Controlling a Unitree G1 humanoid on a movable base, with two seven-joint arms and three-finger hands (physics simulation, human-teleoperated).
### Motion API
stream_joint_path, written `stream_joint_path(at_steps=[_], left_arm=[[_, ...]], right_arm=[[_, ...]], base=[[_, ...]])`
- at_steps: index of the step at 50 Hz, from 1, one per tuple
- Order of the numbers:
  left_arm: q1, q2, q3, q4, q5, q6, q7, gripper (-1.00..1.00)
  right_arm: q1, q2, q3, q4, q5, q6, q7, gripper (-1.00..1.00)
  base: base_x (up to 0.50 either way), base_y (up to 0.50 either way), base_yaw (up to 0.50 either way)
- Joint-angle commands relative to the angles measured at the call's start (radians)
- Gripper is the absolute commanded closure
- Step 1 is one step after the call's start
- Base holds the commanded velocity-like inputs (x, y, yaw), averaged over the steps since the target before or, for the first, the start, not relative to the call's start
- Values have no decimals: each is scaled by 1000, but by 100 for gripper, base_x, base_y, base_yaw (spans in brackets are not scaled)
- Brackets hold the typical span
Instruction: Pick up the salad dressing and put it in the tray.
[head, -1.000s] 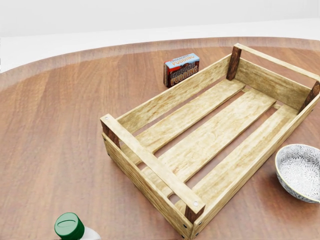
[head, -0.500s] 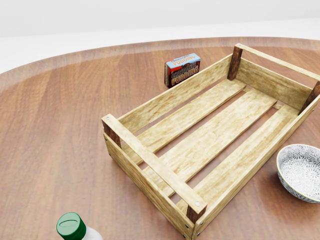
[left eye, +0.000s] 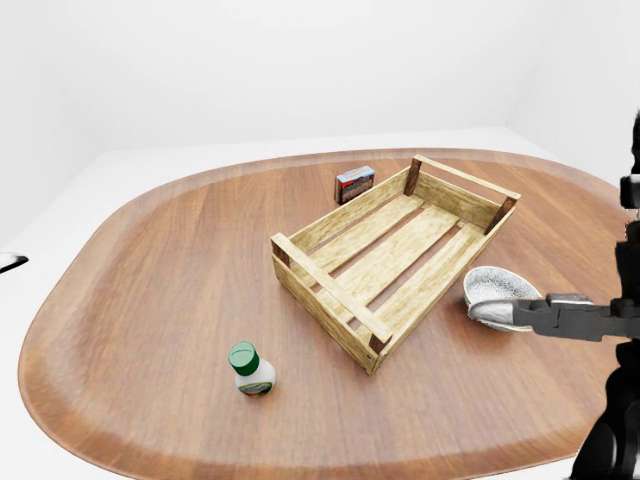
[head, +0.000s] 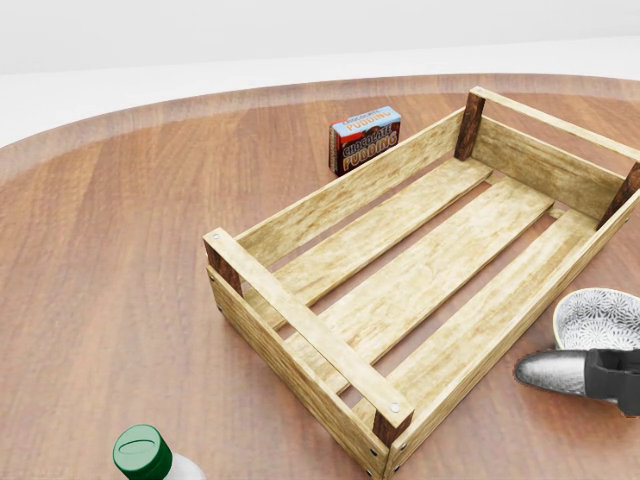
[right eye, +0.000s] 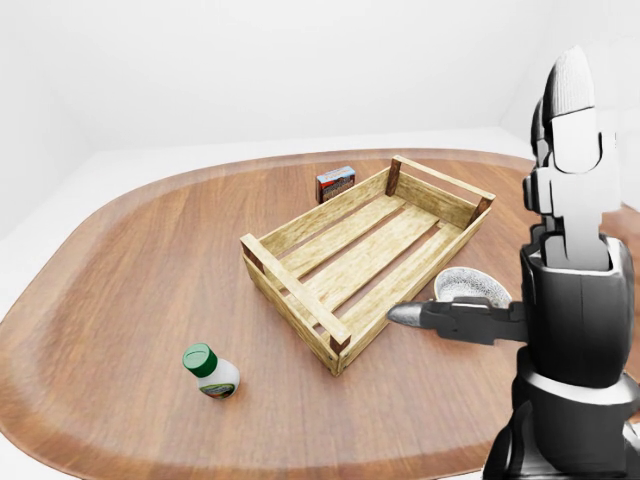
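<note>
A rounded wooden table (left eye: 150, 300) sits in a plain white room, carrying a slatted wooden tray (left eye: 390, 255) near its middle. The robot's right hand (right eye: 560, 240) rises at the right edge of the right-eye view, fingers spread and holding nothing, one finger (right eye: 415, 316) pointing left across the patterned bowl (left eye: 497, 285) just beside the tray. The green-capped salad dressing (left eye: 250, 369) stands on the table, well apart from the hand to the tray's lower left, and a small pudding box (left eye: 354, 184) stands beside the tray's far side; a fingertip of the left hand just shows at the left edge of the left-eye view.

a pudding box (head: 364, 139), seemingly upright, and a patterned bowl (head: 600, 318) sit on the wooden table (left eye: 150, 290).
</note>
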Motion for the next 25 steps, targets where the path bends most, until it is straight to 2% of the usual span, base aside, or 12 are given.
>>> stream_joint_path(at_steps=[1, 2, 3, 5, 9, 17, 25], left_arm=[[1, 1, 2, -1, -2, 0, 0, -100], [1, 1, 2, -2, -2, 0, 0, -100], [5, -3, -6, -6, 1, 0, -4, -100], [4, -5, -5, -8, 3, 0, -6, -100], [3, -7, -4, -9, 6, 0, -8, -100], [5, -10, -6, 4, 17, 0, -16, -100], [7, -14, -5, 7, 21, 0, -22, -100]], right_arm=[[-93, 47, 360, 97, -208, 0, 16, -100], [-100, 55, 364, 102, -213, 0, 22, -100], [-110, 110, 672, 353, -245, 0, 13, -100], [-105, 145, 675, 372, -283, 0, 50, -100], [-98, 170, 666, 379, -316, 0, 80, -100], [-81, 204, 665, 409, -345, 0, 103, -100], [-61, 229, 712, 477, -360, 0, 100, -100]], base=[[0, 0, 0], [0, 0, 0], [0, 0, 0], [0, 0, 0], [0, 0, 0], [0, 0, 0], [0, 0, 0]])
